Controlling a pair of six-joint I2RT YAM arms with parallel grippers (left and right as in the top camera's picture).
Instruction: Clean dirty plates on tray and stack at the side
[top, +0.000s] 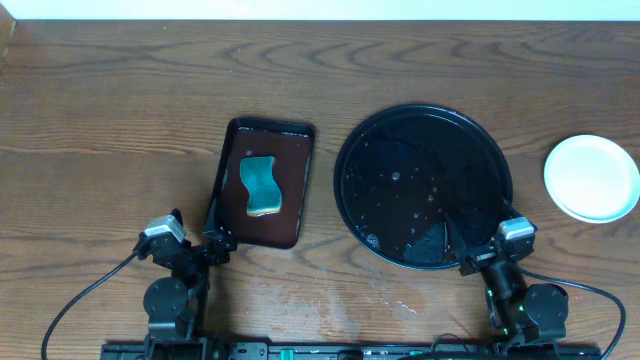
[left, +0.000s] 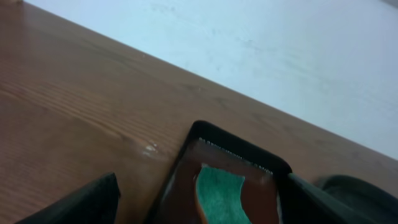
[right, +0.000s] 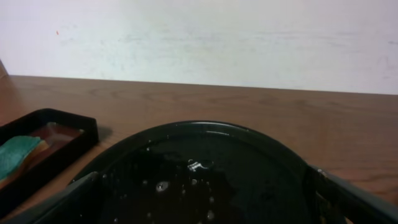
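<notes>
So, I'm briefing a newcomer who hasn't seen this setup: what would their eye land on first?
Probably the large round glossy black tray, right of centre, wet with droplets and holding no plates. Next, a white plate on the wood tabletop at the far right edge, and a teal sponge lying in the smaller rectangular dark-brown tray left of centre.

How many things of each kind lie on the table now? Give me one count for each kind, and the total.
Trays: 2 (round black tray, rectangular brown tray)
Sponges: 1 (green sponge, in the brown tray)
Plates: 1 visible (white plate; whether more lie under it cannot be told from above)
Total: 4
</notes>
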